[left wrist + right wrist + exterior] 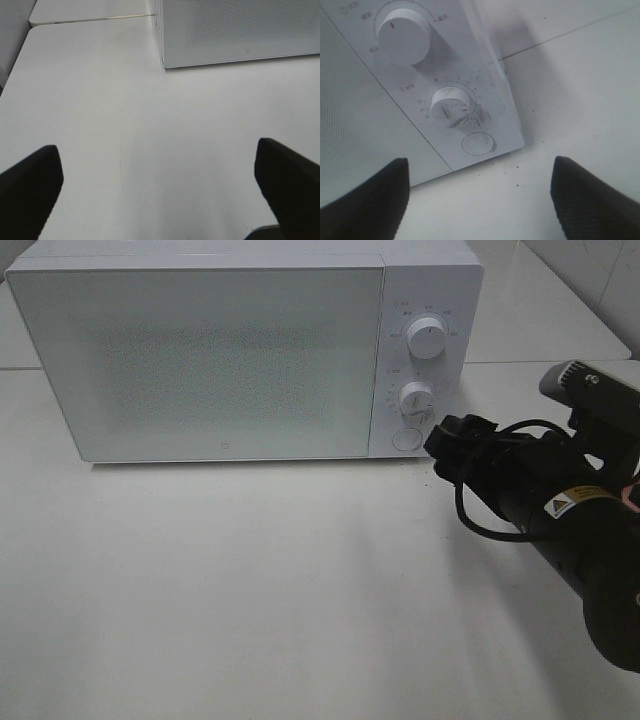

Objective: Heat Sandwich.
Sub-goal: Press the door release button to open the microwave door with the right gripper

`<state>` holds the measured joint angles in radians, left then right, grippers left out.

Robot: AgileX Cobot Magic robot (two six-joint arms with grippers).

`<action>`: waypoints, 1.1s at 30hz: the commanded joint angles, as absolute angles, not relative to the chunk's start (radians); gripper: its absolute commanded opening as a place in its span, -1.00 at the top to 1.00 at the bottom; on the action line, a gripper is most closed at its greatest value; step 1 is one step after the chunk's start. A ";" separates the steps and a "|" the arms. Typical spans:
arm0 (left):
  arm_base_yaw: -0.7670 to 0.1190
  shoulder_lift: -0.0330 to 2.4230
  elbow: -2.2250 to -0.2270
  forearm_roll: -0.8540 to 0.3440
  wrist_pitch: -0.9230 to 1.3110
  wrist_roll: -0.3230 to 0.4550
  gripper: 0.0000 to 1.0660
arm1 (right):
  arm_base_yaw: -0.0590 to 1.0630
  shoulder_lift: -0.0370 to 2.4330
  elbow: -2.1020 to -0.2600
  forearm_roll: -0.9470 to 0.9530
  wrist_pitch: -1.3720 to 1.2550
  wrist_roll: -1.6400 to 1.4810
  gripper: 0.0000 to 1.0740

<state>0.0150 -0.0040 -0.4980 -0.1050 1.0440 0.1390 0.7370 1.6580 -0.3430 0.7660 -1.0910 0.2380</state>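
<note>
Overhead, a white microwave (200, 360) stands on the pale surface (250, 590) in the upper half of the frame, its frosted door shut. On its right panel sit an upper knob (427, 338), a lower knob (416, 398) and a round button (405, 438). The black right arm (540, 510) reaches in from the right edge, its tip near the button.

In the left wrist view the left jaws are spread wide above the surface, nothing between them.

In the right wrist view the right jaws are likewise released, gripping nothing, and face the lower knob and round button.

Where the sandwich is I cannot tell — no view shows it.
</note>
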 commanded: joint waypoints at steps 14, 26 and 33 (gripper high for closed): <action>0.018 -0.030 -0.497 -0.113 1.031 0.132 -0.90 | 0.740 1.657 -0.350 0.760 -1.049 1.137 -0.31; 0.018 -0.030 -0.497 -0.113 1.031 0.132 -0.90 | 0.740 1.657 -0.350 0.764 -0.979 1.286 0.50; 0.018 -0.030 -0.497 -0.113 1.031 0.132 -0.90 | 0.740 1.657 -0.350 0.764 -0.979 1.286 1.00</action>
<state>0.0150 -0.0040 -0.4980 -0.1050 1.0440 0.1390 0.7370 1.6580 -0.3430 0.7650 -0.9820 1.2850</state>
